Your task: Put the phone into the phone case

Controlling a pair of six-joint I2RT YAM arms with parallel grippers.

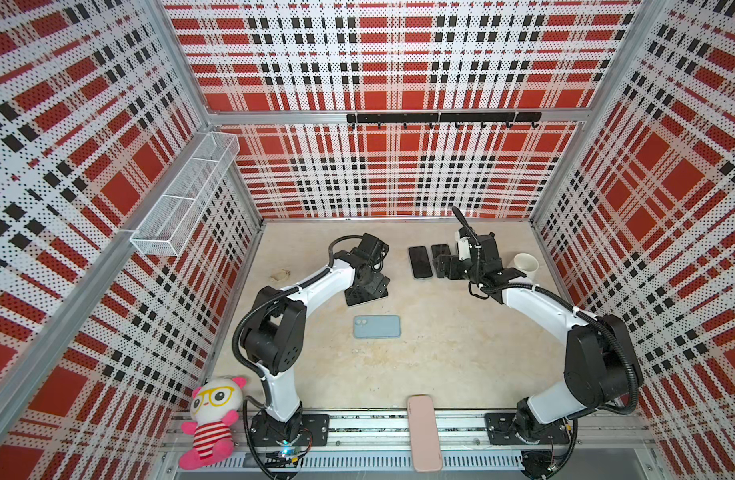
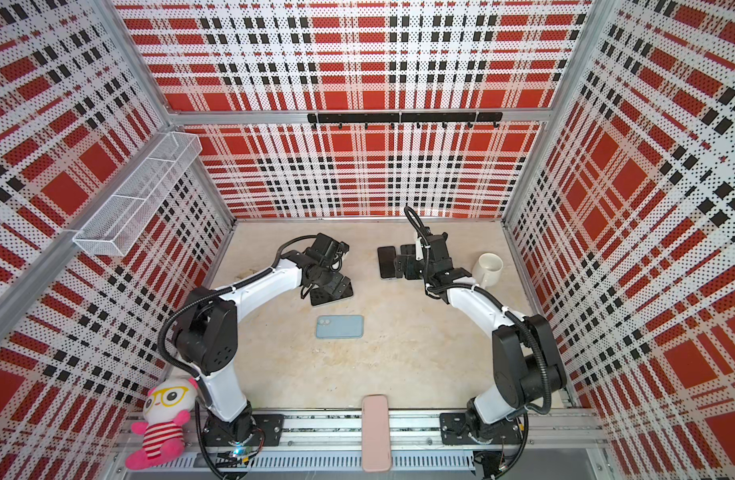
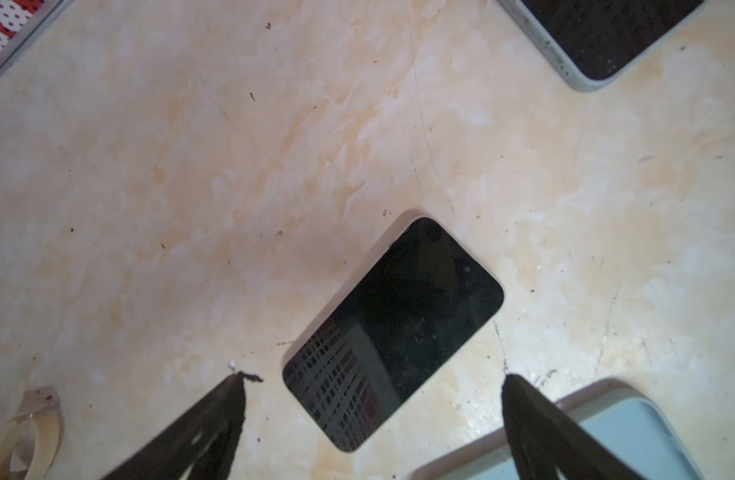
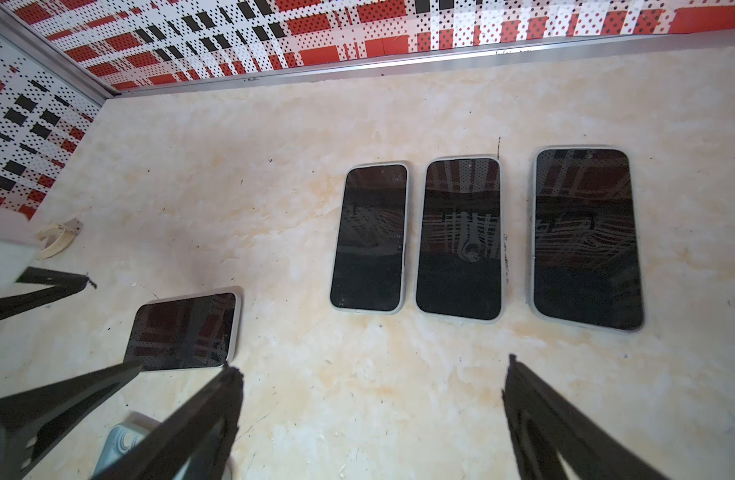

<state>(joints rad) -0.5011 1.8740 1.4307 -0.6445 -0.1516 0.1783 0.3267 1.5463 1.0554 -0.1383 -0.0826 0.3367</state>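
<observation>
Above the phone [image 3: 393, 332], the left jaws gape wide, empty; the right jaws likewise, touching nothing.

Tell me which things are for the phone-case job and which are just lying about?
Job: phone below the open left gripper; perhaps the blue phone or case.
Lying about: mug, plush toy, tape roll, wire basket.

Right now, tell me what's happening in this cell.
Both hands are open and hold nothing. The left hand hangs over a dark-screened phone lying flat on the table, with a light blue item, case or phone, nearby. The right hand hangs near a row of three more phones.
</observation>
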